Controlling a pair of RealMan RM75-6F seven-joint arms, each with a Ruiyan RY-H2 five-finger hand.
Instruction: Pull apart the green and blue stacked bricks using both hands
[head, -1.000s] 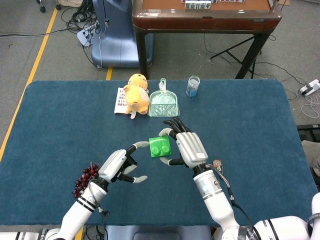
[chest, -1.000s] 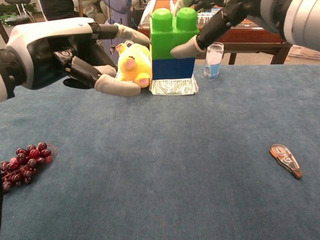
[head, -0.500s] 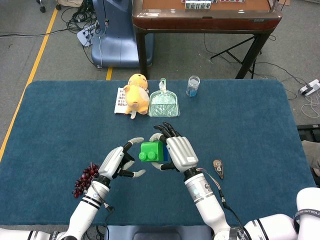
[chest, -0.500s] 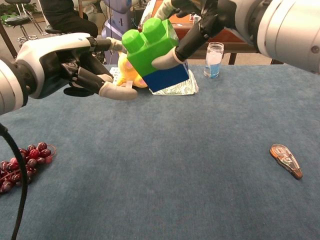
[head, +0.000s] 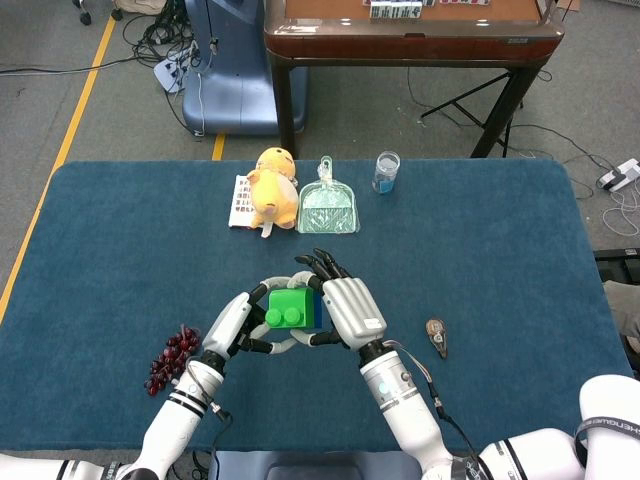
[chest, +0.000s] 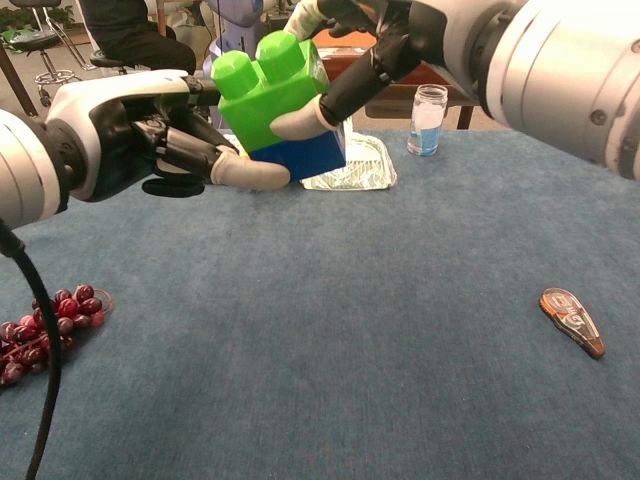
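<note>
The green brick (chest: 262, 88) (head: 292, 308) sits stacked on the blue brick (chest: 305, 155) (head: 319, 312), both tilted to the left and lifted above the table. My right hand (head: 345, 308) (chest: 400, 40) grips the stack from the right, thumb across the green brick's front. My left hand (head: 235, 323) (chest: 120, 130) has come up on the left of the stack; its thumb lies in front of the blue brick and its fingers touch the green one. How firmly the left hand holds cannot be told.
Red grapes (head: 170, 357) (chest: 45, 325) lie at the near left. A small brown tape dispenser (head: 436, 335) (chest: 572, 320) lies at the right. Behind stand a yellow plush (head: 272, 188), a clear dustpan (head: 327, 208) and a glass jar (head: 386, 171).
My right hand has carried the stack left and tilted it slightly back toward upright. My left hand has closed the gap and now touches the bricks.
</note>
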